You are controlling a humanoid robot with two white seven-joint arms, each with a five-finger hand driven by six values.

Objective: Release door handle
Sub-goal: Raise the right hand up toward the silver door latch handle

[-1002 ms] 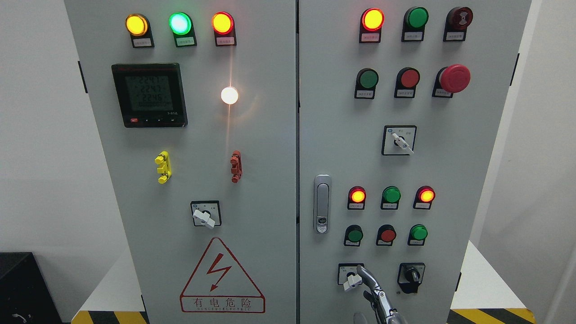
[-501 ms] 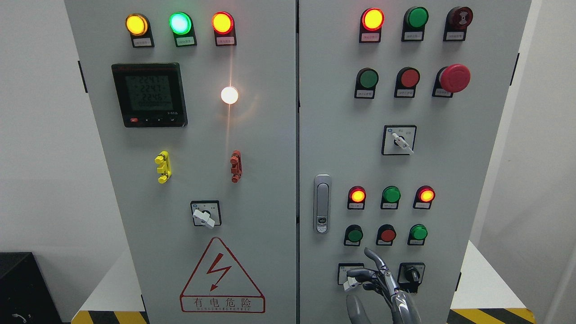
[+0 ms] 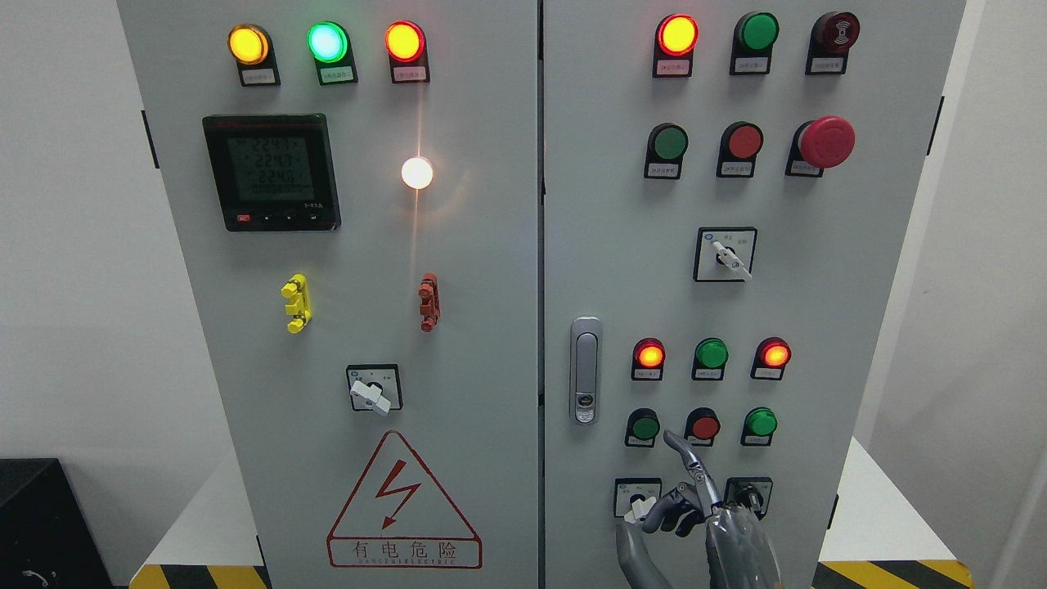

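Since my robot hand [image 3: 683, 503] is nowhere on the handle [image 3: 586, 370], the release doesn't look done yet, as far as I can judge; the handle sits untouched at the right door's left edge, well above my fingers. My right arm rises from the bottom edge, one finger pointing up, the others curled loosely by the white switch [image 3: 639, 509], gripping nothing I can see.

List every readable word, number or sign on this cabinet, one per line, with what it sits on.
"有电危险": under the lightning-bolt triangle on the red warning sign.
Digital meter: rows of digits beginning "224"; last digits unclear.
Small label plates under lamps and buttons: too small to read.
Selector switch plates: print too small.
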